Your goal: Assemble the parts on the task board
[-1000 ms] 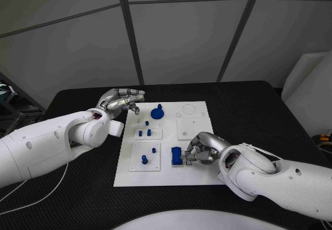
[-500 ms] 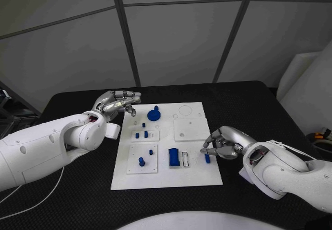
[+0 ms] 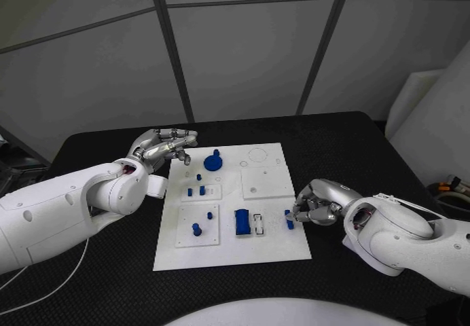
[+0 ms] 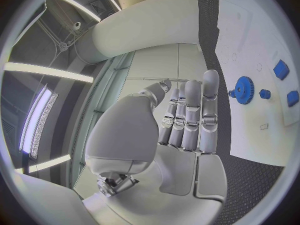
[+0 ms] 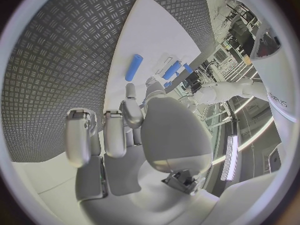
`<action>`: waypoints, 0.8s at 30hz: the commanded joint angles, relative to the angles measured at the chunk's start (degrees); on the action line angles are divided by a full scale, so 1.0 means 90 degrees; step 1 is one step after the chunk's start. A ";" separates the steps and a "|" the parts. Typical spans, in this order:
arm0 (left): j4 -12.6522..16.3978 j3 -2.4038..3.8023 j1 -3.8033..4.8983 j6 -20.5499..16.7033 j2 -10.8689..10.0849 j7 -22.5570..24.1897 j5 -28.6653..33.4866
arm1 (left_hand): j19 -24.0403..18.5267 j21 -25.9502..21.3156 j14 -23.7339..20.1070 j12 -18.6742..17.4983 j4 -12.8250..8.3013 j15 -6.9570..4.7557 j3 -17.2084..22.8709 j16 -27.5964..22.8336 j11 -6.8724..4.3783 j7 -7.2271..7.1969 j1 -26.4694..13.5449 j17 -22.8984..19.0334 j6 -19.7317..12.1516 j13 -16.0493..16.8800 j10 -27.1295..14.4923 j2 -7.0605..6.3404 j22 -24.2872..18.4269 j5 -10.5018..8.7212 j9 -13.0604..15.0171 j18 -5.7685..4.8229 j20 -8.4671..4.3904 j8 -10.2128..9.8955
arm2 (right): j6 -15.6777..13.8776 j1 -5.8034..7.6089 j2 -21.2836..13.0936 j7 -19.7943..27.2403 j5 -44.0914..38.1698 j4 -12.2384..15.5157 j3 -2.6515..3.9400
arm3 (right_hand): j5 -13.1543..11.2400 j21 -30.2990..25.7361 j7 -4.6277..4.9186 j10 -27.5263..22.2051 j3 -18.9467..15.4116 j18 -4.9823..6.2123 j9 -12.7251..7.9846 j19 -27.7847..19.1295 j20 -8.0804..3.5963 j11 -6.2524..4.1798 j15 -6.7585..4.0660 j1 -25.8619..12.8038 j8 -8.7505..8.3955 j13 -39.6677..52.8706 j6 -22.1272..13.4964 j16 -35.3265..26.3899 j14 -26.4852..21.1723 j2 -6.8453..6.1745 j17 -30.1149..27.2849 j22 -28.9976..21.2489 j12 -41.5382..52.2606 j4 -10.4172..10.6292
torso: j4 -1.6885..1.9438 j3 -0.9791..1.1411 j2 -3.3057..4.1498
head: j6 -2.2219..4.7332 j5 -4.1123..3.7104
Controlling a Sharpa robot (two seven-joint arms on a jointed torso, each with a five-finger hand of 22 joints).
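The white task board (image 3: 274, 248) lies in the middle of the table. A blue gear (image 3: 214, 161) (image 4: 242, 89) stands near its far edge, with small blue pegs (image 3: 196, 191) in front of it. A blue block (image 3: 242, 222) stands beside a white slot (image 3: 259, 224). A short blue peg (image 3: 290, 219) (image 5: 133, 67) lies flat by the board's right edge. My right hand (image 3: 318, 202) hovers just right of that peg with its fingers (image 5: 131, 110) curled in, holding nothing. My left hand (image 3: 166, 145) is off the board's far left corner, fingers (image 4: 194, 115) straight, and it holds nothing.
Two more blue pegs (image 3: 197, 230) stand in the near left sub-plate of the board. Black table (image 3: 352, 149) surrounds the board on all sides, with a grey wall behind it.
My right hand has drawn back from over the blue block to the board's right edge, and a short blue peg now lies flat there. The left hand has barely moved.
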 commanded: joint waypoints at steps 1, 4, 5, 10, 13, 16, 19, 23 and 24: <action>0.0006 0.0004 0.0005 0.0076 0.0003 0.0070 0.0014 | 0.0004 -0.0044 0.0017 0.0025 0.0017 0.0016 -0.0041 -0.0035 0.0005 -0.0009 -0.0068 -0.0008 -0.0053 -0.0009 -0.0057 0.0013 -0.0013 -0.0005 -0.0009 -0.0017 0.0046 0.0026 | 0.0372 -0.0003 0.0069 -0.0277 -0.0323 -0.0048 0.0000 | 0.0023 0.0004 -0.0002 0.0013 -0.0018 -0.0021 0.0009 0.0157 -0.0010 -0.0033 -0.0016 0.0002 -0.0001 -0.0013 0.0065 -0.0018 0.0381 -0.0079 0.0179 0.1090 -0.0051 0.0044 | 0.0011 -0.0011 -0.0004 | -0.0013 -0.0018; 0.0009 0.0004 0.0004 0.0077 0.0003 0.0072 0.0014 | 0.0004 -0.0044 0.0017 0.0025 0.0017 0.0016 -0.0041 -0.0035 0.0005 -0.0009 -0.0068 -0.0008 -0.0053 -0.0009 -0.0057 0.0013 -0.0013 -0.0005 -0.0009 -0.0017 0.0046 0.0026 | 0.0398 -0.0020 0.0160 -0.0355 -0.0384 -0.0126 -0.0001 | 0.0103 -0.0014 0.0006 -0.0002 -0.0051 -0.0015 0.0011 0.0139 -0.0016 -0.0029 -0.0016 0.0008 -0.0034 -0.0028 0.0033 -0.0038 0.0372 -0.0102 0.0150 0.1070 -0.0083 0.0084 | 0.0012 -0.0011 -0.0004 | -0.0015 -0.0021; 0.0010 0.0004 0.0004 0.0078 0.0003 0.0073 0.0014 | 0.0004 -0.0044 0.0017 0.0025 0.0017 0.0016 -0.0041 -0.0035 0.0005 -0.0009 -0.0068 -0.0008 -0.0053 -0.0009 -0.0057 0.0013 -0.0013 -0.0005 -0.0009 -0.0017 0.0046 0.0026 | 0.0403 -0.0027 0.0189 -0.0381 -0.0408 -0.0150 -0.0001 | 0.0162 -0.0017 0.0008 -0.0006 -0.0068 -0.0014 0.0015 0.0136 -0.0017 -0.0027 -0.0016 0.0016 -0.0045 -0.0028 0.0027 -0.0042 0.0371 -0.0101 0.0145 0.1067 -0.0091 0.0099 | 0.0012 -0.0009 -0.0005 | -0.0022 -0.0015; 0.0011 0.0004 0.0002 0.0075 -0.0007 0.0072 0.0014 | 0.0004 -0.0044 0.0017 0.0025 0.0017 0.0016 -0.0041 -0.0035 0.0005 -0.0009 -0.0068 -0.0008 -0.0053 -0.0009 -0.0057 0.0013 -0.0013 -0.0005 -0.0009 -0.0017 0.0046 0.0026 | 0.0400 -0.0050 0.0314 -0.0456 -0.0471 -0.0247 -0.0002 | 0.0216 -0.0025 0.0009 -0.0011 -0.0086 -0.0012 0.0021 0.0129 -0.0018 -0.0027 -0.0016 0.0036 -0.0055 -0.0033 0.0026 -0.0052 0.0367 -0.0093 0.0131 0.1059 -0.0105 0.0114 | 0.0020 -0.0008 -0.0007 | -0.0035 -0.0017; 0.0014 0.0004 0.0002 0.0075 -0.0011 0.0072 0.0014 | 0.0004 -0.0044 0.0017 0.0025 0.0017 0.0016 -0.0041 -0.0035 0.0005 -0.0009 -0.0068 -0.0008 -0.0053 -0.0009 -0.0057 0.0013 -0.0013 -0.0005 -0.0009 -0.0017 0.0046 0.0026 | 0.0439 -0.0064 0.0375 -0.0487 -0.0501 -0.0292 -0.0003 | 0.0237 -0.0027 0.0009 -0.0014 -0.0090 -0.0011 0.0024 0.0126 -0.0018 -0.0027 -0.0015 0.0057 -0.0060 -0.0035 0.0026 -0.0055 0.0366 -0.0087 0.0126 0.1056 -0.0111 0.0115 | 0.0025 -0.0012 -0.0009 | -0.0048 -0.0013; 0.0016 0.0004 0.0002 0.0078 -0.0015 0.0068 0.0014 | 0.0007 -0.0042 0.0018 0.0029 0.0018 0.0015 -0.0044 -0.0034 0.0004 -0.0010 -0.0066 -0.0010 -0.0054 -0.0009 -0.0058 0.0016 -0.0013 -0.0004 -0.0009 -0.0017 0.0046 0.0028 | 0.0545 -0.0075 0.0429 -0.0548 -0.0567 -0.0336 -0.0004 | 0.0261 -0.0031 0.0008 -0.0018 -0.0094 -0.0010 0.0031 0.0123 -0.0019 -0.0029 -0.0016 0.0100 -0.0065 -0.0034 0.0030 -0.0058 0.0365 -0.0076 0.0125 0.1053 -0.0118 0.0109 | 0.0025 -0.0013 -0.0012 | -0.0056 -0.0009; 0.0013 0.0004 0.0002 0.0078 -0.0019 0.0064 0.0014 | 0.0007 -0.0042 0.0018 0.0029 0.0018 0.0015 -0.0044 -0.0034 0.0004 -0.0010 -0.0066 -0.0010 -0.0054 -0.0009 -0.0058 0.0016 -0.0013 -0.0004 -0.0009 -0.0017 0.0046 0.0028 | 0.0729 -0.0082 0.0480 -0.0654 -0.0702 -0.0373 -0.0005 | 0.0274 -0.0041 0.0008 -0.0027 -0.0095 -0.0006 0.0036 0.0113 -0.0019 -0.0029 -0.0017 0.0141 -0.0071 -0.0043 0.0032 -0.0068 0.0361 -0.0063 0.0110 0.1042 -0.0136 0.0100 | 0.0016 -0.0010 -0.0008 | -0.0065 0.0002; 0.0012 0.0004 0.0001 0.0083 -0.0024 0.0054 0.0014 | 0.0007 -0.0042 0.0018 0.0029 0.0018 0.0015 -0.0044 -0.0034 0.0004 -0.0010 -0.0066 -0.0010 -0.0054 -0.0009 -0.0058 0.0016 -0.0013 -0.0004 -0.0009 -0.0017 0.0046 0.0028 | 0.0946 -0.0093 0.0548 -0.0763 -0.0889 -0.0410 -0.0007 | 0.0257 -0.0051 0.0005 -0.0042 -0.0095 -0.0003 0.0051 0.0103 -0.0022 -0.0032 -0.0019 0.0281 -0.0080 -0.0048 0.0042 -0.0076 0.0359 -0.0046 0.0104 0.1032 -0.0159 0.0049 | 0.0016 -0.0011 -0.0010 | -0.0076 0.0004; 0.0012 0.0004 0.0001 0.0087 -0.0025 0.0049 0.0014 | 0.0007 -0.0042 0.0018 0.0029 0.0018 0.0015 -0.0044 -0.0034 0.0004 -0.0010 -0.0066 -0.0010 -0.0054 -0.0009 -0.0058 0.0016 -0.0013 -0.0004 -0.0009 -0.0017 0.0046 0.0028 | 0.0999 -0.0098 0.0570 -0.0788 -0.0941 -0.0419 -0.0008 | 0.0248 -0.0052 0.0003 -0.0045 -0.0093 -0.0003 0.0057 0.0102 -0.0023 -0.0034 -0.0021 0.0339 -0.0083 -0.0047 0.0047 -0.0078 0.0358 -0.0040 0.0101 0.1031 -0.0163 0.0023 | 0.0014 -0.0011 -0.0010 | -0.0078 0.0005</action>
